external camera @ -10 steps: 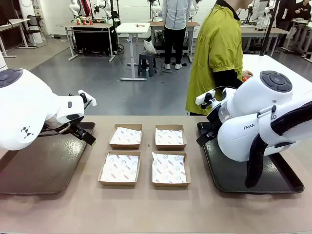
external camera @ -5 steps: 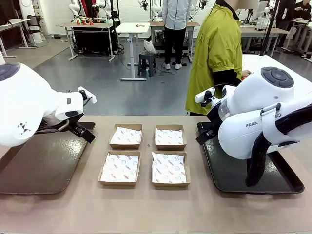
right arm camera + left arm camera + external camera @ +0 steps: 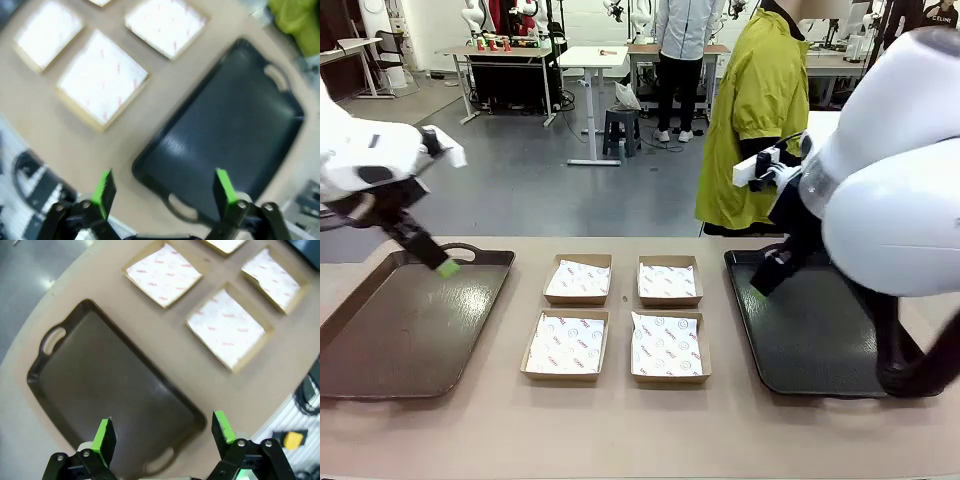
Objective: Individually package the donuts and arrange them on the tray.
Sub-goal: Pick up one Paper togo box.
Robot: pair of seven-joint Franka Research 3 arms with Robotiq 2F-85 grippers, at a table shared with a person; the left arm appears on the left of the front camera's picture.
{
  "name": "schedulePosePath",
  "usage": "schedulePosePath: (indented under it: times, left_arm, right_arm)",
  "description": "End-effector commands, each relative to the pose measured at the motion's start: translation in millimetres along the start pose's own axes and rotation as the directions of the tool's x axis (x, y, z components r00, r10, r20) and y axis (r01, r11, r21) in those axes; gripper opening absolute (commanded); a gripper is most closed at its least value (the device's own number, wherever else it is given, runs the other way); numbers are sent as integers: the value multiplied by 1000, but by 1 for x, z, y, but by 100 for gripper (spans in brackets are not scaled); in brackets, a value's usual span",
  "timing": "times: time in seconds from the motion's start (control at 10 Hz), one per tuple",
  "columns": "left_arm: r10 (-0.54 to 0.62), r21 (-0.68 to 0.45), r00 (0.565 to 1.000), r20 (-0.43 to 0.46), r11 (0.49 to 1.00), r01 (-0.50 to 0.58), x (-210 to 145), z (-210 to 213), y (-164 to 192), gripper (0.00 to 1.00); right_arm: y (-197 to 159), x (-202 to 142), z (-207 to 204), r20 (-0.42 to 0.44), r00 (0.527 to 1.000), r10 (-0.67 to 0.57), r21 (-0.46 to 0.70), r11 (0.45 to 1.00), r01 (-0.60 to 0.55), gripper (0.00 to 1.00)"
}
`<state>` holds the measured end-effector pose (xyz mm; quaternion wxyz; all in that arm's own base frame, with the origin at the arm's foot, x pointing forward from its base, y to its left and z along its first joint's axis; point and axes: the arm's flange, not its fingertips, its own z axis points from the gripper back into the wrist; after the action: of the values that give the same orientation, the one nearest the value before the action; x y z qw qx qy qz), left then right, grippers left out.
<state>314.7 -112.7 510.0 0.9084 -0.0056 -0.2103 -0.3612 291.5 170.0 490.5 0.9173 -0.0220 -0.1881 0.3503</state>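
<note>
The donuts are out of view. A dark brown tray lies at the table's left, and a black tray at its right. My left gripper hangs open over the far end of the brown tray, nothing between its green fingertips. Over the near-left part of the black tray my right gripper also stands open and empty; from the front it shows at that tray's far-left corner.
Several paper-lined brown cardboard boxes sit in a two-by-two block between the trays, all holding only paper. A person in a yellow-green jacket stands at the far side, behind my right arm.
Both arms have swung up and outward. The left gripper moved left over the brown tray's far end. The right arm rose and now looms larger in the front view.
</note>
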Motion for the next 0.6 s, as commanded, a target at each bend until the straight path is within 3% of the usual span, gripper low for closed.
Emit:
schedulePosePath:
  times: [0.0, 0.1, 0.2, 0.3, 0.5]
  left_arm:
    - [2, -58, 1000, 5, 998, -2, -132, -26, -45, 100]
    - [16, -52, 1000, 0, 999, -16, -132, -36, -43, 100]
    - [-2, -21, 1000, -15, 1000, 2, -14, 20, -1, 100]
    - [-2, -21, 1000, -15, 1000, 2, -14, 20, -1, 100]
    - [-2, -21, 1000, -15, 1000, 2, -14, 20, -1, 100]
  right_arm:
    - [35, -134, -28, -27, 999, -28, -12, 1000, 27, 100]
    - [24, -132, -35, -18, 999, -50, -28, 998, 49, 100]
    - [12, -123, -44, -21, 999, -34, -141, 990, 31, 100]
    - [4, -21, 29, -41, 999, -16, -5, 1000, 15, 100]
    - [4, -21, 29, -41, 999, -16, -5, 1000, 15, 100]
